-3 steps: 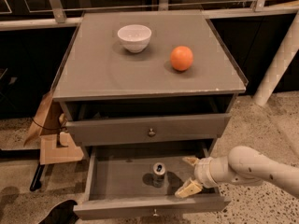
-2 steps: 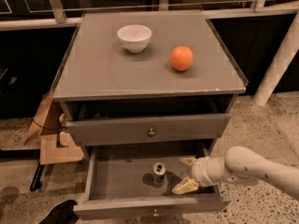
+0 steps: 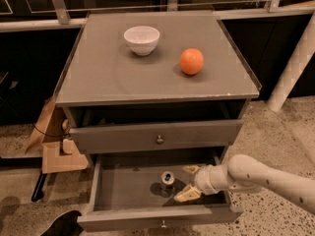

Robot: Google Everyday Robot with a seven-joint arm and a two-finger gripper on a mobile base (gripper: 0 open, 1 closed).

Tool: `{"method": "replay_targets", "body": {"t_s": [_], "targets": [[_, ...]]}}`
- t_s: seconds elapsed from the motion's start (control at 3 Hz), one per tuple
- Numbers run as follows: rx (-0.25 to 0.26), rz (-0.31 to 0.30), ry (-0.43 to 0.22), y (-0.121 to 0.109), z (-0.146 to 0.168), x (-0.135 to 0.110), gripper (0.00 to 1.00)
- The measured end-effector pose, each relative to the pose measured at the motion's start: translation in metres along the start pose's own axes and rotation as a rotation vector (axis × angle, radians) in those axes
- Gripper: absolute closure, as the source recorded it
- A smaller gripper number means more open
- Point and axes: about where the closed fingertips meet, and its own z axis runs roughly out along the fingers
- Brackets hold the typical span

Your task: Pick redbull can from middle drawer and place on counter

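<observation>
Inside the open middle drawer [image 3: 123, 190], the redbull can [image 3: 168, 178] stands upright with its long axis vertical and its silver top facing up, about mid-floor toward the drawer's right half. The hand [image 3: 189, 182] is down in the drawer on the can's right as the camera sees it, with the arm coming in from the right. Its two pale fingers [image 3: 187, 194] are spread apart and empty, and the tips point at the can. The can sits just off the tips, not yet between them. My read: a short sideways reach toward the can should bracket it.

Room:
- The drawer floor around the can is bare.
- The drawer's right wall is close behind the wrist.
- The upper drawer [image 3: 157, 137] is pulled partly out above the back, so the lift likely needs to come forward before rising.

The bench [image 3: 108, 77] holds a white bowl [image 3: 141, 39] and an orange [image 3: 191, 61], and its front strip is bare.
</observation>
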Motion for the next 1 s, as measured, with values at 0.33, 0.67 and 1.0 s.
{"method": "replay_targets", "body": {"t_s": [0.33, 0.67, 1.0], "targets": [[-0.018, 0.006, -0.025, -0.002, 0.021, 0.001, 0.27], [-0.042, 0.007, -0.051, -0.001, 0.037, -0.002, 0.28], [-0.062, 0.0, -0.08, 0.002, 0.048, -0.009, 0.28]]}}
